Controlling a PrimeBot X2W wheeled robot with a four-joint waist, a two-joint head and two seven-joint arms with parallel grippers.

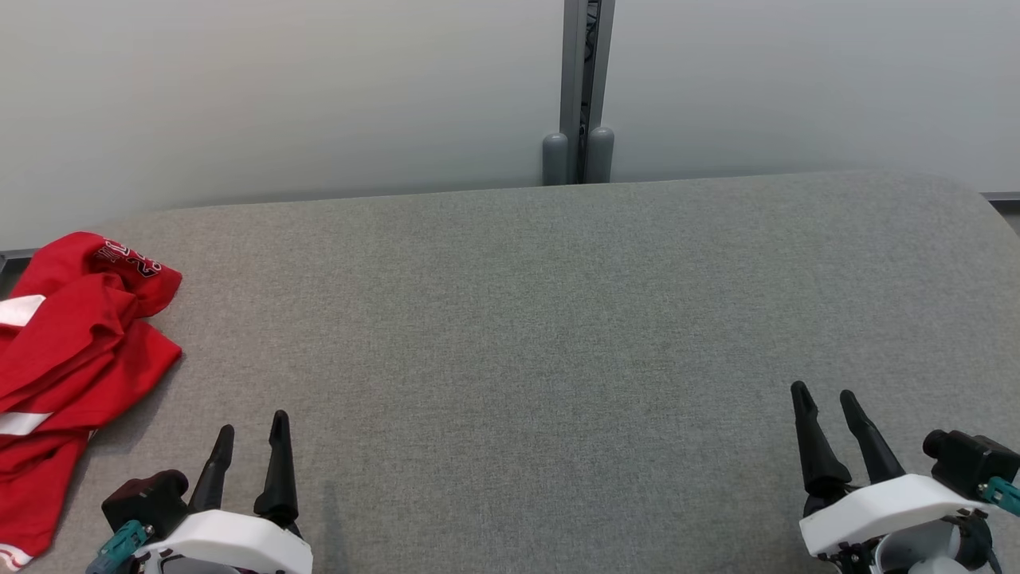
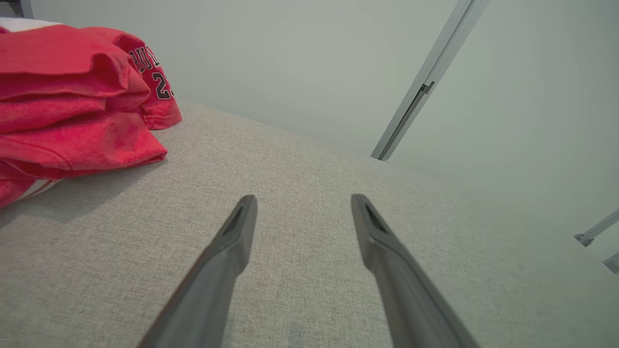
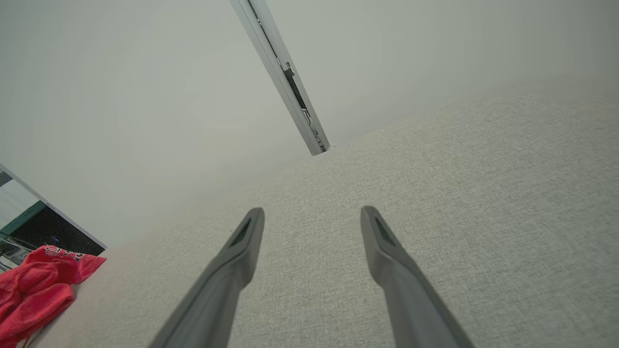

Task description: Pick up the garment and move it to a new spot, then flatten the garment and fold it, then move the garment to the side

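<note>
The garment is a red jersey with white stripes and dark lettering, lying crumpled in a heap at the far left edge of the grey table. It also shows at the upper left of the left wrist view as the garment, and small at the lower left of the right wrist view as the garment. My left gripper is open at the lower left, just right of the heap and not touching it; its fingers hold nothing. At the lower right my right gripper stands open and empty, far from the cloth.
A pale wall runs behind the table, with a grey vertical post at its middle. The table's far right corner is rounded. Grey fabric surface stretches between the two grippers.
</note>
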